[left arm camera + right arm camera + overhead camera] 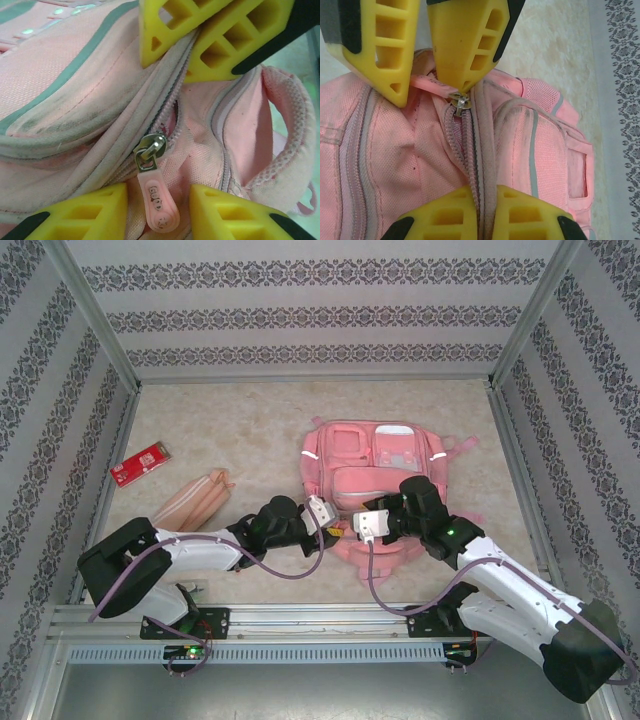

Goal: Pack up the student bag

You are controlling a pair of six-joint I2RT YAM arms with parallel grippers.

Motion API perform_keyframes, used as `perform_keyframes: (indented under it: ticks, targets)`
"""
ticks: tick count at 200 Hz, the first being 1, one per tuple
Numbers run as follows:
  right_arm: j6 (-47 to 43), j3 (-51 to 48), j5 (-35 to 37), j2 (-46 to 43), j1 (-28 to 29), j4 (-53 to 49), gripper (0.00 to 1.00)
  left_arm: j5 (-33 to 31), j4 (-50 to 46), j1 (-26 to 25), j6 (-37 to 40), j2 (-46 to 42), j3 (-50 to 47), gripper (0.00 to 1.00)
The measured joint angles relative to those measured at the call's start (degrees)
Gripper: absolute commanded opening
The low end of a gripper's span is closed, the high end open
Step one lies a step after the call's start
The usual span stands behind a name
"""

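Two pairs of yellow, lattice-moulded fingers [75,212] meet at the near edge of the student bag [385,455], a pink woven-fabric backpack lying flat, centre-right on the beige, mottled table [240,420]. The left gripper [159,190] stands part open, its fingers either side of the smooth, rounded rubbery zip pull [160,206] without clamping it. The right gripper [479,194] is almost closed, pinching the bag's ribbed zip seam [465,145] along from the metal slider [150,150].
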Motion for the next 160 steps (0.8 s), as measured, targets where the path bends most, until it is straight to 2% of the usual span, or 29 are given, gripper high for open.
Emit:
perform_keyframes:
  ticks: [24, 35, 52, 93, 160]
  targets:
    - [0.0, 0.0, 0.0, 0.0, 0.0, 0.4, 0.00, -1.8, 0.5, 0.0, 0.4, 0.1, 0.0, 0.23]
    - [0.0, 0.0, 0.0, 0.0, 0.0, 0.4, 0.00, -2.0, 0.6, 0.0, 0.2, 0.1, 0.0, 0.10]
    - [0.0, 0.0, 0.0, 0.1, 0.0, 0.4, 0.00, -2.0, 0.7, 0.0, 0.9, 0.0, 0.0, 0.00]
    - [-0.3, 0.0, 0.2, 0.1, 0.0, 0.2, 0.00, -2.2, -0.8, 0.0, 0.9, -1.4, 0.1, 0.00]
    - [-0.5, 0.0, 0.0, -0.4, -0.4, 0.4, 0.00, -2.0, -13.4, 2.3, 1.4, -9.1, 2.3, 0.00]
